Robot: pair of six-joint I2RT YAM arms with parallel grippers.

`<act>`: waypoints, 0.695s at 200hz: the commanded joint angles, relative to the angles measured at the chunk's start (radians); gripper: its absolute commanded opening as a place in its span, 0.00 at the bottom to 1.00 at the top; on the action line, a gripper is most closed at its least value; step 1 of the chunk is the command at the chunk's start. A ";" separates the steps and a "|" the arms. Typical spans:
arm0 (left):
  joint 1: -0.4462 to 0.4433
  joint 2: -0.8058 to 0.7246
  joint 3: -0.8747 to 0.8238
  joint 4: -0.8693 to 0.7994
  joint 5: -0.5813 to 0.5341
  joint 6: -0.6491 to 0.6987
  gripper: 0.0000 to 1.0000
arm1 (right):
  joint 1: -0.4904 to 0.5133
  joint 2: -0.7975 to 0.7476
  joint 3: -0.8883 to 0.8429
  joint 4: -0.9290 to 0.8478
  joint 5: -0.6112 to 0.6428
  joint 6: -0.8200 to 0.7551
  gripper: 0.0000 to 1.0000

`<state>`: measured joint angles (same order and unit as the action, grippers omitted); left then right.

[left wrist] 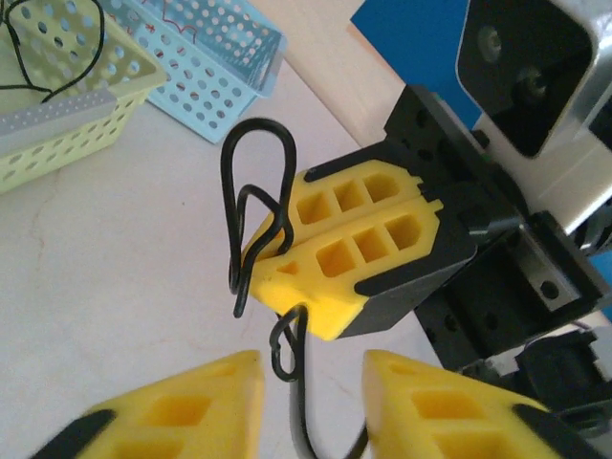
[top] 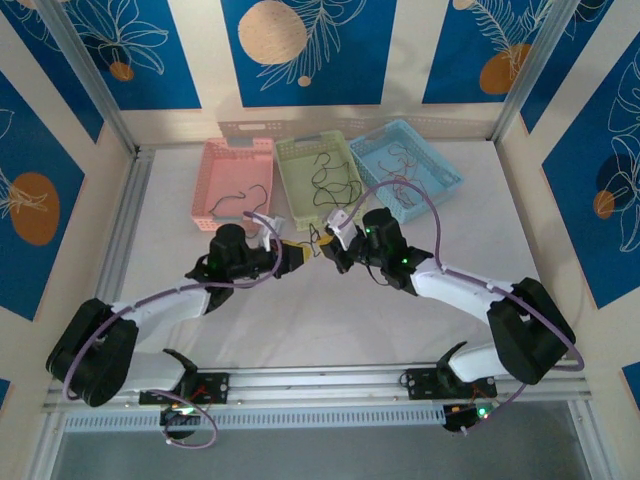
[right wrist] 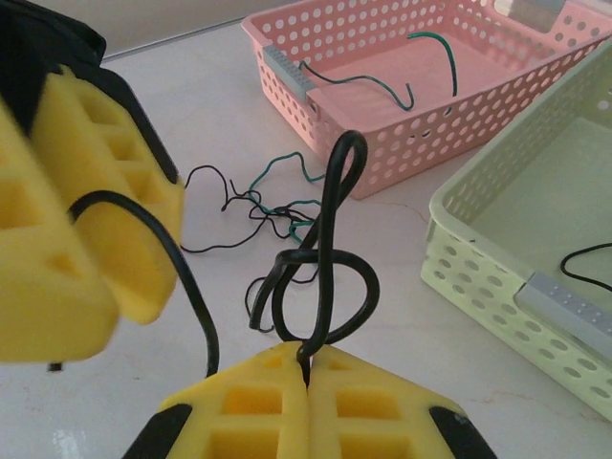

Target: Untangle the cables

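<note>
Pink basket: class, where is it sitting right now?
In the top external view, the pink basket sits leftmost in the far row of baskets, directly beside the yellow-green basket.

You have free passage over the bare table (top: pixel 330 320) on the near side. The baskets (top: pixel 296 160) bar the far side; the raised cable (right wrist: pixel 325 244) and a tangle (right wrist: pixel 277 210) obstruct the centre.

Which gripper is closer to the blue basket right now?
Right. The right gripper sits just in front of the blue basket's near-left corner. The left gripper faces it from farther left, nearer the pink basket, a black cable between them.
</note>
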<state>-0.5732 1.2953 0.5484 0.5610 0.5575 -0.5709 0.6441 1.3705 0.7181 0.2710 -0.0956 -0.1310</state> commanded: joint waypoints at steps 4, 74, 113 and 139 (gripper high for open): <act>-0.007 -0.005 0.028 -0.008 -0.042 0.024 0.00 | 0.002 -0.040 -0.017 0.041 0.034 0.022 0.00; -0.008 -0.103 -0.014 -0.081 -0.120 0.130 0.00 | -0.121 -0.131 -0.010 0.013 0.025 0.353 0.05; -0.008 -0.155 -0.019 -0.118 -0.147 0.174 0.00 | -0.160 -0.181 0.034 -0.087 0.020 0.476 0.33; -0.008 -0.185 -0.005 -0.171 -0.171 0.213 0.00 | -0.171 -0.230 0.037 -0.118 0.048 0.478 0.41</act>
<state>-0.5831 1.1503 0.5388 0.4515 0.4240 -0.4252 0.4774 1.1976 0.7246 0.2043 -0.0742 0.2935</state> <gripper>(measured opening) 0.067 0.387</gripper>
